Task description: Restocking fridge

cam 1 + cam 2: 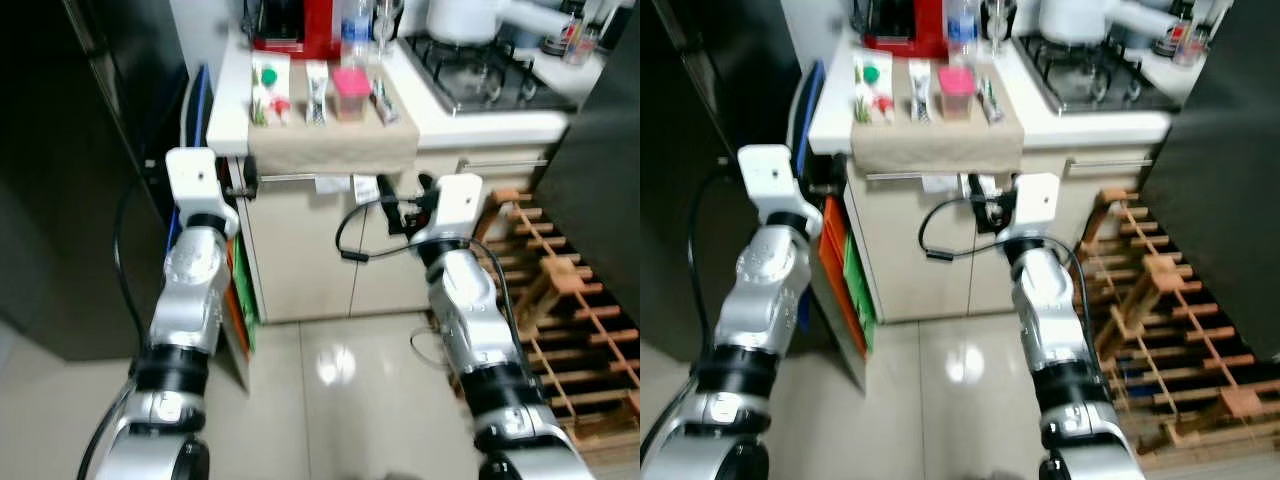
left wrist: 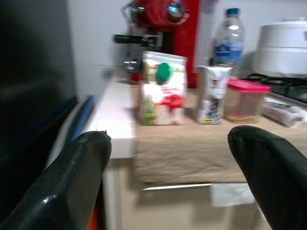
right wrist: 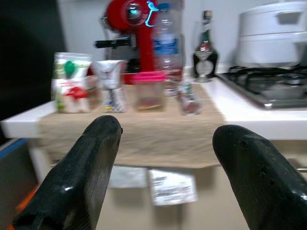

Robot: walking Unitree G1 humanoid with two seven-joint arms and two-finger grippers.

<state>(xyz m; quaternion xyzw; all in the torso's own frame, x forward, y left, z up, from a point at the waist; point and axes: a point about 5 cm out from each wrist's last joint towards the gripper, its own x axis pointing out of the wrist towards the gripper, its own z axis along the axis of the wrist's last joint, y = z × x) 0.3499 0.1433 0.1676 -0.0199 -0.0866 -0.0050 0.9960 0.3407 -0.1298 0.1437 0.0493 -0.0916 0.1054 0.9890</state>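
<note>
Facing the surface (image 1: 232,95) where the carton (image 1: 270,88), pouch (image 1: 316,90) and pink-lidded tub (image 1: 351,93) wait on a cloth, both the left gripper (image 2: 168,158) and right gripper (image 3: 165,143) (fingers spread, empty) are already above the edge before reaching.

Bright indoor light, glare on the floor (image 1: 338,365), wrist views softly blurred.

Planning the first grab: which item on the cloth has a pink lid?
The small clear tub, third from the robot's left, between the slim white pouch and the wrapped roll.
</note>
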